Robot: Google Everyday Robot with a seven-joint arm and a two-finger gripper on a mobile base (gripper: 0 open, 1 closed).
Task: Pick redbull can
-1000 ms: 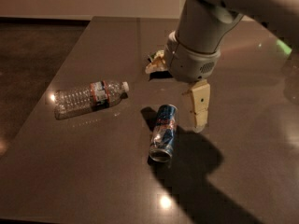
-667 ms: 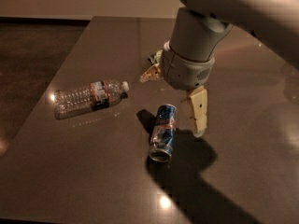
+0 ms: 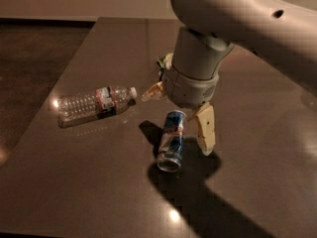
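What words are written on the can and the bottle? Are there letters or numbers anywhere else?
redbull can, lying on its side: red marks on blue and silver, too blurred to read.
water bottle: red label, print too small to read.
gripper, over the can with jaws open: no writing visible.
No text can be read anywhere else.

Single view. Camera looked from high above near edge of tabletop (image 3: 89,182), tilted steeply down, faced toward far edge. Left edge ran diagonally through frame up to far-left corner; far edge lay near frame top; right edge fell outside frame. Range was close: arm (image 3: 233,14) filled upper right. Gripper (image 3: 176,124) hung over mid-table, fingers spread, near frame centre.
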